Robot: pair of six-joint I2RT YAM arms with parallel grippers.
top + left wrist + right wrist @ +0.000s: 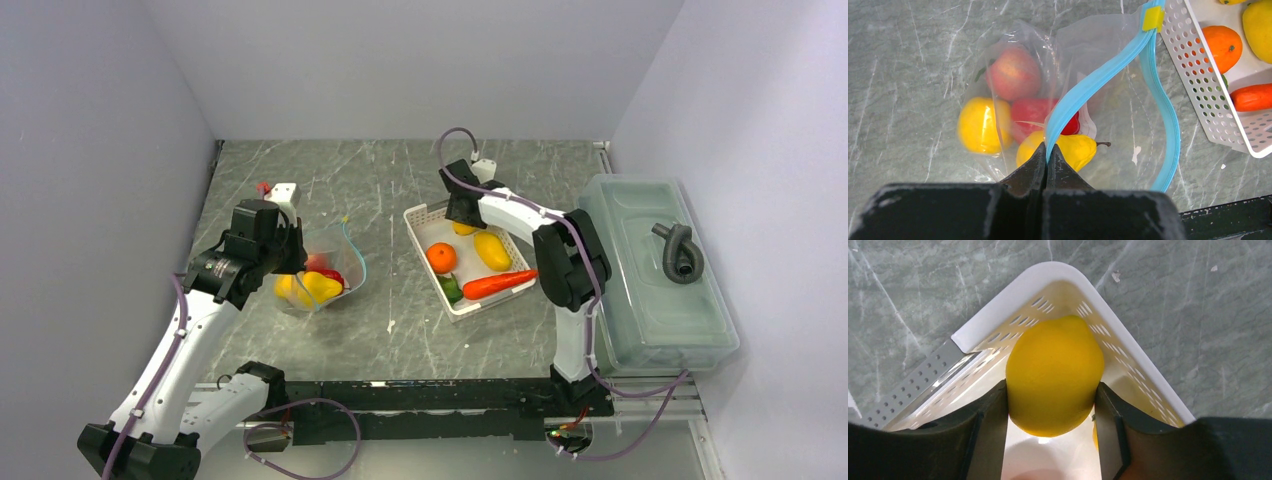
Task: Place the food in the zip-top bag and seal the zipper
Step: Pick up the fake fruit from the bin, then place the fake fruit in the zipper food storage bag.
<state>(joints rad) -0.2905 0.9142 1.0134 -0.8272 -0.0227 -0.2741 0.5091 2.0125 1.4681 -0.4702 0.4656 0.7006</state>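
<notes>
The clear zip-top bag (1108, 60) lies at the left with its mouth open; it also shows in the top view (335, 268). Inside are a red-pink fruit (1014, 73), a yellow piece (979, 125), a red pepper (1033, 112) and a yellow pear-like piece (1075, 150). My left gripper (1047, 150) is shut on the teal-blue zipper (1098, 80) and holds one lip up. My right gripper (1052, 395) is shut on a yellow lemon (1053, 365) in the far corner of the white basket (1013, 292). An orange (441, 257), a yellow potato-like piece (491, 250), a carrot (498, 284) and a small green piece (449, 289) lie in the basket.
The white perforated basket (415, 212) stands mid-table, just right of the bag. A large translucent lidded bin (650, 280) with a grey coiled part (680, 250) on its lid stands at the right edge. Grey walls close in the table on three sides.
</notes>
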